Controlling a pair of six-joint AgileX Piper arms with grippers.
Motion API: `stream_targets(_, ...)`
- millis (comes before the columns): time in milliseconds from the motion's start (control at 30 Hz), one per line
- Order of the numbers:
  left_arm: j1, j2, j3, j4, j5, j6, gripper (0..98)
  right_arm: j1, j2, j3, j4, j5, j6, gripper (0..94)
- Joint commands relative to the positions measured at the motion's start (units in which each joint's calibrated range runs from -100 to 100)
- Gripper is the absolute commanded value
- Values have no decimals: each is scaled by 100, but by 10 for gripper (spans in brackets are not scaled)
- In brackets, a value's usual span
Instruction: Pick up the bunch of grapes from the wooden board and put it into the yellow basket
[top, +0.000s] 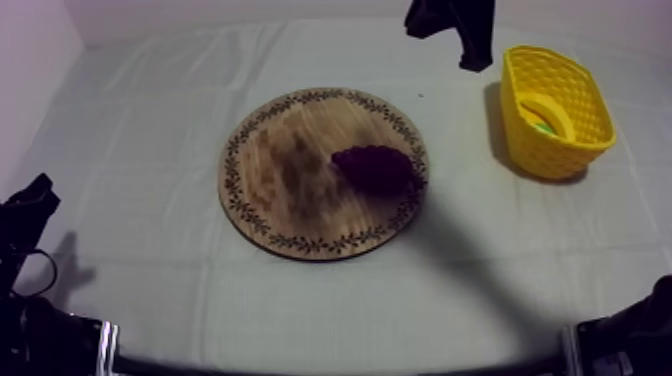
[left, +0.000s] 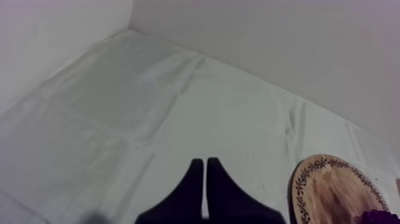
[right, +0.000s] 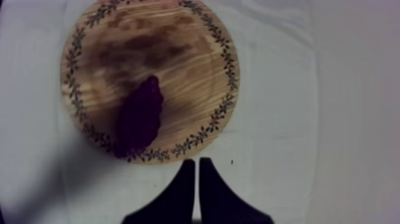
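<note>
plainly the right gripper (right: 196, 162) is the one placed to act: its two black fingers lie pressed together as a narrow wedge, holding nothing and touching nothing. it hangs over the grey-white cloth (top: 150, 290) at the far right, between the round wooden board with a patterned rim (right: 178, 53) and the yellow lattice-walled basket (top: 590, 105). from this gripper the bunch of dark purple toy grapes (right: 140, 119) lies to the left and nearer. it rests on the right part of the board, close to the rim on the side that faces the basket. its long axis runs roughly left to right across the table, slightly slanted. seen from the right wrist, the bunch points almost straight away from the fingertips, so i judge the fingers must first spread, then could close across its narrow width with little turning. the left gripper (left: 205, 162) is likewise closed to a wedge on nothing, over bare cloth at the near left. it is well apart from the board, with the grapes on the board's opposite side, so the right arm is the nearer one.
</note>
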Motion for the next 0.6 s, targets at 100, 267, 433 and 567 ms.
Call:
stream_targets(100,-1,3,4,1,3,-1,0,-99,94,-46,113,449,7,205)
stream_targets(267,-1,3,4,1,3,-1,0,-94,159,-112,185,788,-120,438)
stream_targets(433,-1,3,4,1,3,-1,0,-77,233,-170,260,999,-254,620)
stream_targets(567,-1,3,4,1,3,-1,0,-57,351,-210,289,1026,-347,705)
